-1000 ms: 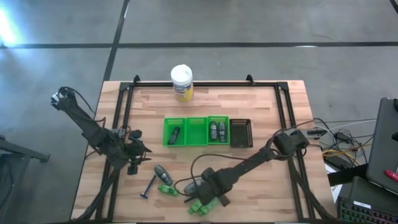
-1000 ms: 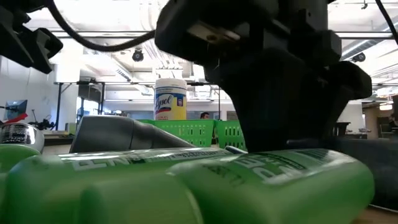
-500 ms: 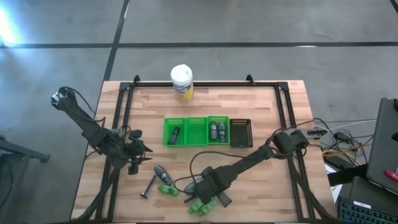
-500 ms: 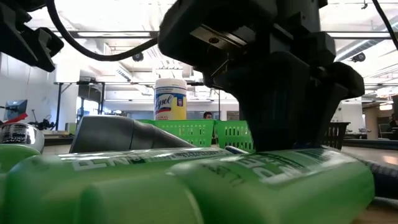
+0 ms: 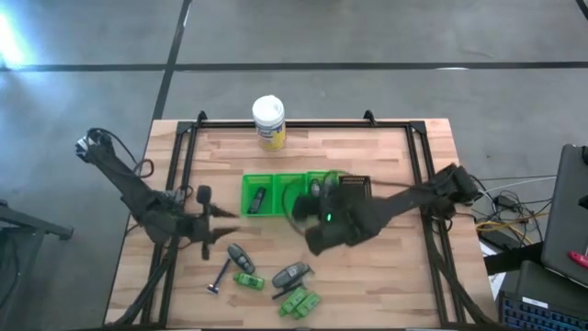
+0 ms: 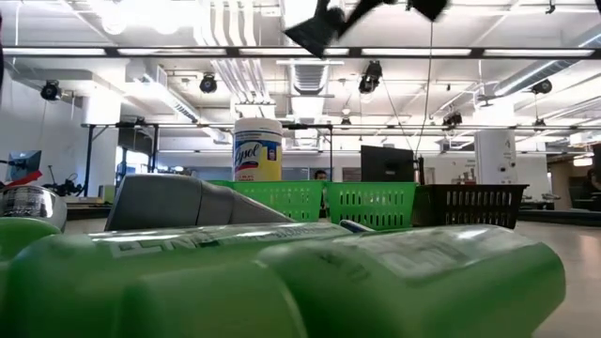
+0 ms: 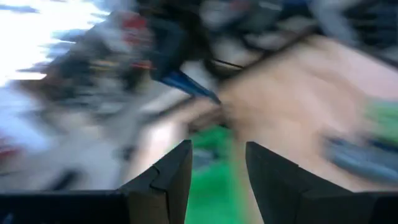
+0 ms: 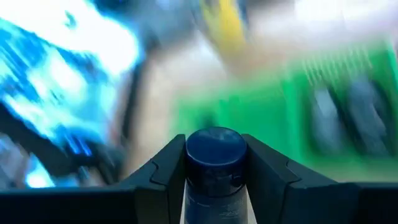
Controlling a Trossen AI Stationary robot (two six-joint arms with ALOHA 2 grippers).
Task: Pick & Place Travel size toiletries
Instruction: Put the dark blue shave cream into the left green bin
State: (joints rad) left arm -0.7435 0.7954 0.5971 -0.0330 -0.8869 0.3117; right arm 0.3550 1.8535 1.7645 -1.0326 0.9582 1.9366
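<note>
My right gripper (image 5: 312, 225) hangs above the green compartment tray (image 5: 276, 195), shut on a small dark bottle with a blue-black cap (image 8: 216, 155). In the low view the gripper shows only as a dark blur (image 6: 324, 23) at the top. Loose toiletries lie near the table's front edge: a grey bottle (image 5: 241, 257), a thin razor (image 5: 220, 274), a green bottle (image 5: 246, 279), another grey one (image 5: 292, 274) and two green bottles (image 5: 299, 302). Two grey bottles lie in the tray's right compartment (image 5: 322, 193). My left gripper (image 7: 217, 180) stands open over the table's left part (image 5: 220, 221), empty. My right gripper pinches the dark bottle between its two fingers, one finger (image 8: 166, 168) on each side just below the round cap (image 8: 216, 144). The bottle lies along the fingers, cap end outward. It is lifted clear of the table, above the tray.
A white-lidded jar with a yellow label (image 5: 268, 122) stands at the table's far edge. A dark mesh tray (image 5: 356, 196) adjoins the green tray on its right. Black frame rails (image 5: 184, 165) run along the table's sides.
My right gripper has risen fast from the toiletries at the near edge and swung toward the far edge, over the green tray, rolling as it went. The dark bottle that lay beside the green bottles has gone up with it. My left gripper has lifted a little and turned.
</note>
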